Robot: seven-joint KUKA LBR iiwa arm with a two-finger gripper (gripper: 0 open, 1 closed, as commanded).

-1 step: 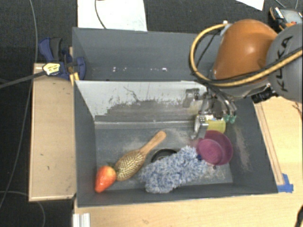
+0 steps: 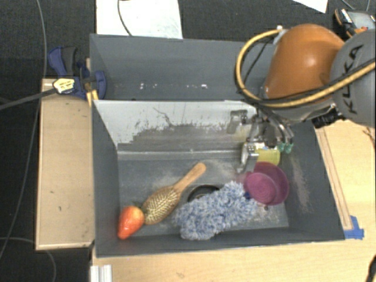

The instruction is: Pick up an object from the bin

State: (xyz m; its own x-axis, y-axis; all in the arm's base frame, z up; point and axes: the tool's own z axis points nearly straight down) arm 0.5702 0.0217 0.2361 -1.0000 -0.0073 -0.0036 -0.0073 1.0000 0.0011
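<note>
Purple cup (image 2: 267, 185) lies tipped by the bin's (image 2: 176, 125) right wall, long axis toward the near-left corner. The gripper (image 2: 258, 153) hangs just above it, open or closed I cannot tell.

A: Grey bin (image 2: 176, 128) here is painted, matt, with its back wall scratched and scuffed pale.
B: And the hairbrush (image 2: 170, 195) is smooth wood with a light sheen on the handle.
A: The blue cloth (image 2: 214, 213) looks thick, shaggy and woolly.
B: Purple cup (image 2: 267, 185), smooth plastic. The arm's orange cover (image 2: 302, 54) is glossy and catches the light.
</note>
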